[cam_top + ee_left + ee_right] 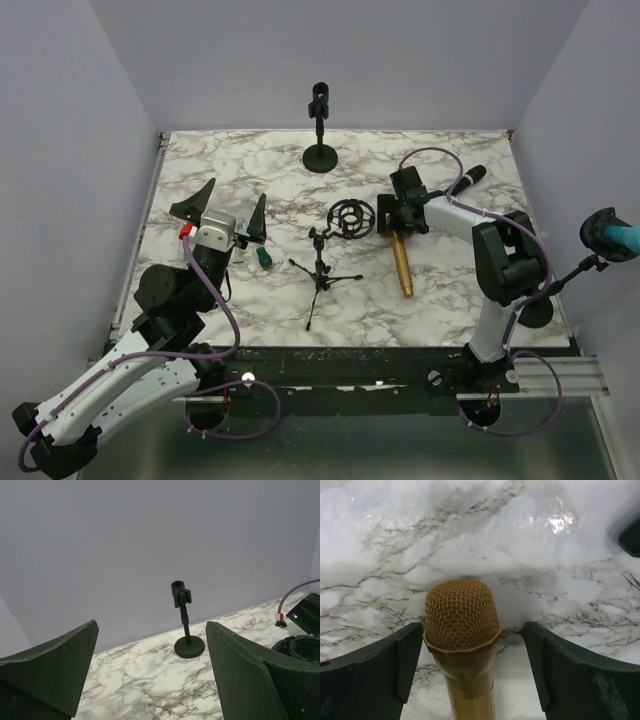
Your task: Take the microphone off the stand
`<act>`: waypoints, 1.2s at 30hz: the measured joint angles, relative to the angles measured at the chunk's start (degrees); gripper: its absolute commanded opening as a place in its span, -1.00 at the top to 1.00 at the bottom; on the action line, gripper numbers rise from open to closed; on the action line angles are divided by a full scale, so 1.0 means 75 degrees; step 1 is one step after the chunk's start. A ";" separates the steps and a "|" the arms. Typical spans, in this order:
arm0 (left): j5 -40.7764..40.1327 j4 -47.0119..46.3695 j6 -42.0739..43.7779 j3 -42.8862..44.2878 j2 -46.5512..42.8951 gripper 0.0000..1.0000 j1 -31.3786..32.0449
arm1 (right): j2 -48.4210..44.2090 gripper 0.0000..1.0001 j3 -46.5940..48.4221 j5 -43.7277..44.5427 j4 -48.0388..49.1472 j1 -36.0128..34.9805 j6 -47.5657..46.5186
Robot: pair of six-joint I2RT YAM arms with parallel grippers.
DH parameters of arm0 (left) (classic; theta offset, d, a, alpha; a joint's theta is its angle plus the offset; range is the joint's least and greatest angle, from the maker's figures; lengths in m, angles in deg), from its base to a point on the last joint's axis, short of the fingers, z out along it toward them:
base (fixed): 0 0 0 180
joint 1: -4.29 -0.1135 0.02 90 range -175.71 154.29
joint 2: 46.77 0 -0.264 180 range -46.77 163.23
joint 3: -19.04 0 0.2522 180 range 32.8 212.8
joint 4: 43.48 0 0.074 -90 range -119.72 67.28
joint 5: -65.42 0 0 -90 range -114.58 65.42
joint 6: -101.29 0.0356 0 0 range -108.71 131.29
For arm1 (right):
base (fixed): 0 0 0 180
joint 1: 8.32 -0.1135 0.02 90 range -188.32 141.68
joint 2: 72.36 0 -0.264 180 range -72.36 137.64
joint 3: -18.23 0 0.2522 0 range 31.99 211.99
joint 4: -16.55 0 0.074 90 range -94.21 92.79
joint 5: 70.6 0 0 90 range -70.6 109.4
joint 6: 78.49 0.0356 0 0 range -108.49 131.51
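Observation:
A gold microphone [402,265] lies flat on the marble table, its mesh head [461,615] pointing away from the arms. My right gripper [393,218] is low over that head and open [472,627]. The left finger stands close beside the mesh and the right finger is well apart from it. A black tripod stand with a round shock mount [350,218] stands just left of the microphone, and its ring is empty. My left gripper [228,205] is open at the left of the table with nothing between its fingers [151,625].
A round-base stand with an empty clip [320,150] [187,642] stands at the back centre. A black microphone [468,178] lies at the back right. A small green object [264,257] rests near my left gripper. A teal-headed microphone [610,232] on a boom stands off the right edge.

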 measured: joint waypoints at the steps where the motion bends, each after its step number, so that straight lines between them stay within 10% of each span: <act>1: 0.0000 -0.0003 -0.0003 0.0000 0.0000 -0.85 0.0000 | -0.0064 -0.80 -0.0085 0.0026 0.0003 0.0003 0.0003; 14: 0.0023 0.0047 -0.0099 0.0003 0.0023 -0.85 0.0023 | -0.1443 -0.55 -0.1993 0.0484 0.0469 -0.0300 0.0525; 22: 0.0047 0.0087 -0.0187 0.0003 0.0216 -0.85 0.0055 | -0.1486 0.72 -0.2043 0.0731 0.0498 -0.0341 0.0956; 36: 0.0082 0.0108 -0.0230 0.0009 0.0396 -0.85 0.0096 | -0.3448 0.99 -0.3086 0.2151 0.0428 -0.0388 0.2378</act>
